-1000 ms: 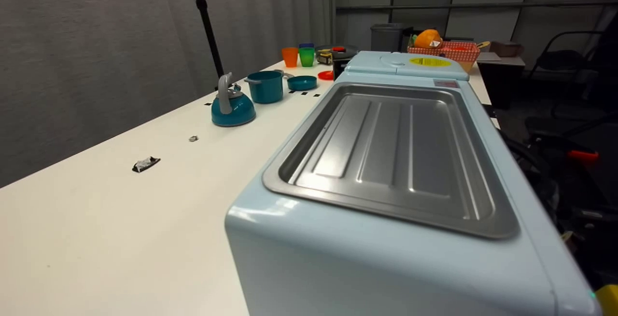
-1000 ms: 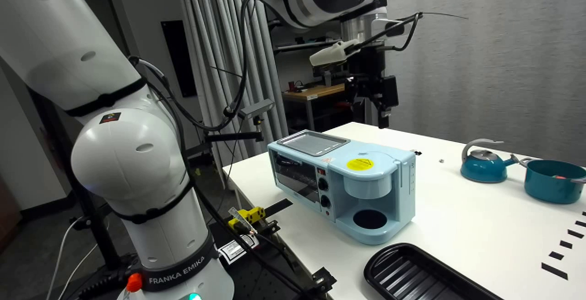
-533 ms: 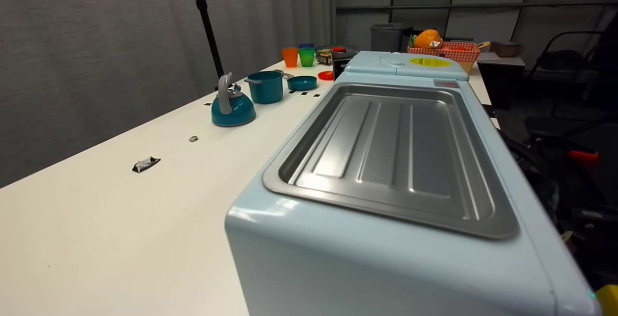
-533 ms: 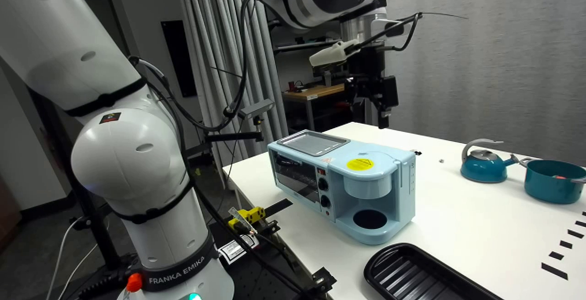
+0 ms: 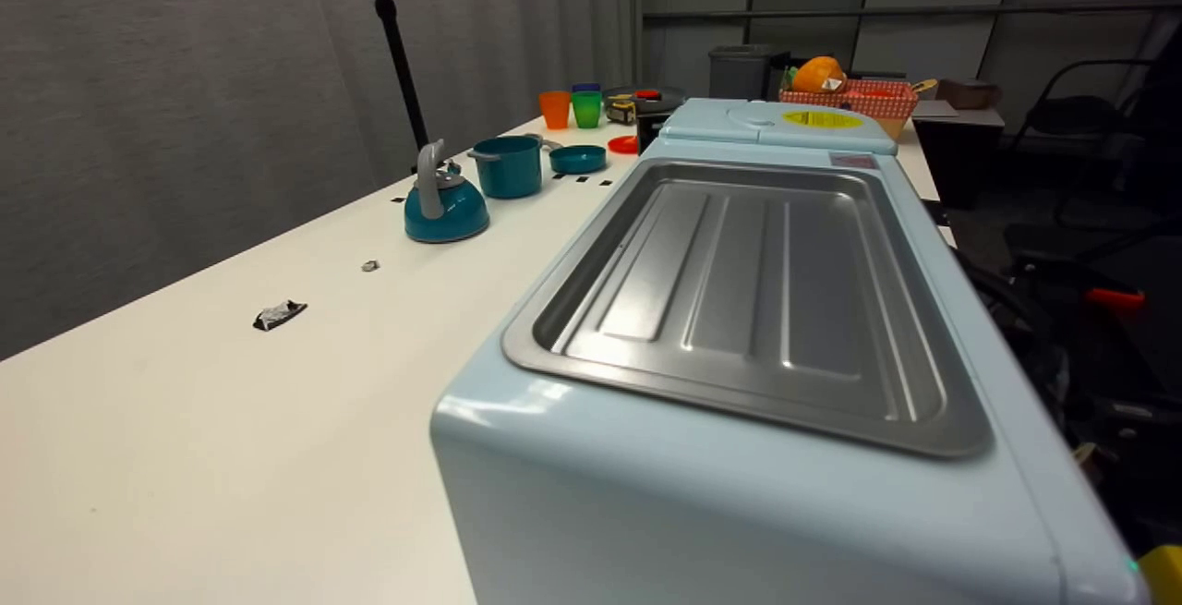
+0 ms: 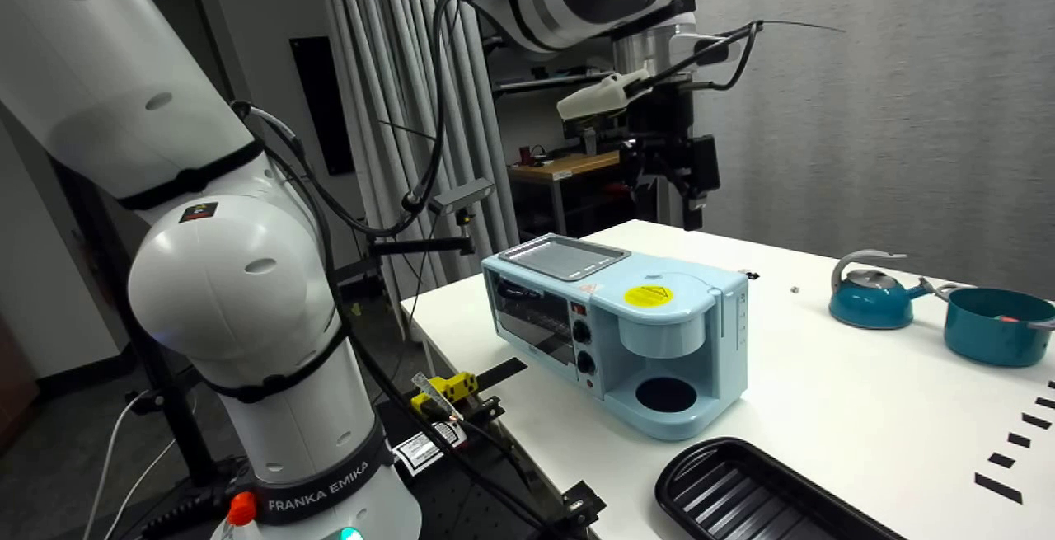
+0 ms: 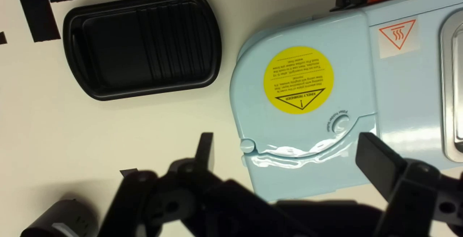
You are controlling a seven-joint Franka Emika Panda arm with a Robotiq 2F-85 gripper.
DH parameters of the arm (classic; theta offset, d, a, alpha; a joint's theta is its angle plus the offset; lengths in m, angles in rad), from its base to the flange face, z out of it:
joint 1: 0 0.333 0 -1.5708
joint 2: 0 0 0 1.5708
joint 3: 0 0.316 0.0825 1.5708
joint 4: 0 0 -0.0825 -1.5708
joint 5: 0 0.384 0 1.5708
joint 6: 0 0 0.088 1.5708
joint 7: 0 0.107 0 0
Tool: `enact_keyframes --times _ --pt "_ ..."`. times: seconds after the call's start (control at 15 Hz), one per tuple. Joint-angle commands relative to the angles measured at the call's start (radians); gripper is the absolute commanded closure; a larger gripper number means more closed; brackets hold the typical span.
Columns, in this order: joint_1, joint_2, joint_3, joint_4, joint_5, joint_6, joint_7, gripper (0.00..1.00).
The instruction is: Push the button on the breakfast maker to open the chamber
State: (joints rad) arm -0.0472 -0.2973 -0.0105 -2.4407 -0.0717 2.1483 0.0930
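Observation:
The breakfast maker, a pale blue boxy appliance with a ribbed grey metal tray on top, shows in both exterior views [image 5: 757,503] [image 6: 544,283] and in the wrist view [image 7: 408,85]. Its round filter holder button [image 7: 340,124] lies flush in the top, near the yellow sticker [image 7: 298,80]. The round filter chamber [image 6: 663,338] hangs under the top and looks closed. My gripper [image 6: 669,194] is above and behind the appliance, apart from it. In the wrist view my gripper [image 7: 285,139] is open and empty, its fingers spread wide over the appliance's end.
A black ribbed pan [image 6: 766,495] lies near the appliance, also in the wrist view [image 7: 144,45]. A teal kettle [image 5: 448,212] and teal pot [image 5: 510,166] stand farther along the table. A dark cylindrical object [image 7: 63,219] shows at the wrist view's lower left.
My gripper has shifted very slightly to the right in an exterior view. Nothing else has visibly moved.

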Motion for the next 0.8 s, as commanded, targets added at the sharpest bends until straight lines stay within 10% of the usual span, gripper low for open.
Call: enact_keyframes --times 0.0,0.73 --pt "0.001 0.000 -0.001 0.001 0.002 -0.001 -0.004 0.00" --pt "0.010 0.001 -0.008 -0.002 0.007 0.022 -0.061 0.00"
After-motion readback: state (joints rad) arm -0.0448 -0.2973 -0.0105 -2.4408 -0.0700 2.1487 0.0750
